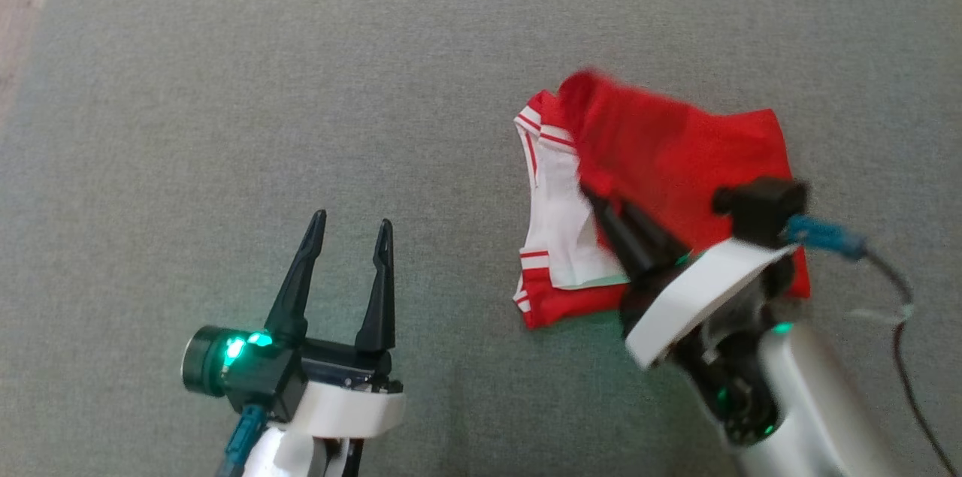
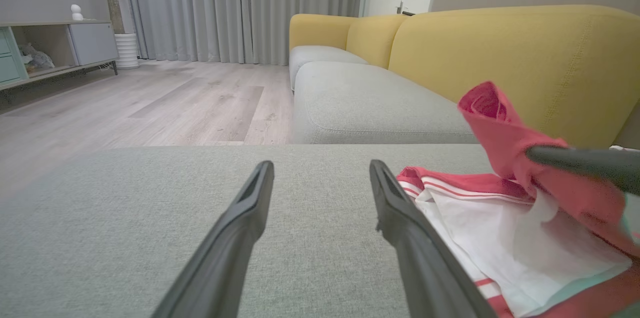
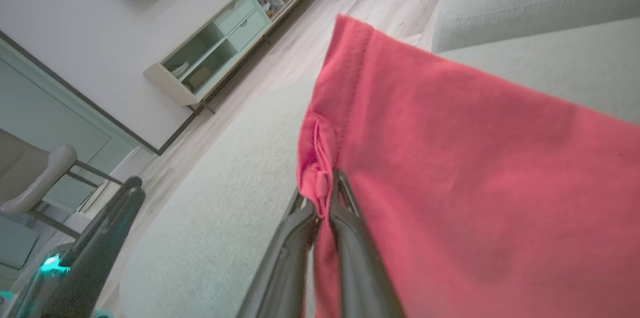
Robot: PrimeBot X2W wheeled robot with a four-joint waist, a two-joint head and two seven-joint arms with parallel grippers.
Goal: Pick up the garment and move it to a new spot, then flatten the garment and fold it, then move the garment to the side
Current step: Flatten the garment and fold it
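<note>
Garment (image 1: 676, 154), red with a white inner face and red-and-white striped trim, lies on the right half of the grey cushion (image 1: 301, 49), well away from its rounded far-left corner. By my reading the fold is under way: most of the piece lies fairly flat, and one red layer is raised above the white inner face, not yet laid down. What seems left is finishing the fold and shifting the bundle aside. The right gripper (image 1: 588, 190) is clamped on a bunched red edge and holds that flap up off the cushion. The left gripper (image 1: 353, 225) has its fingers spread with nothing between them, over bare cushion toward the near side, apart from the cloth
</note>
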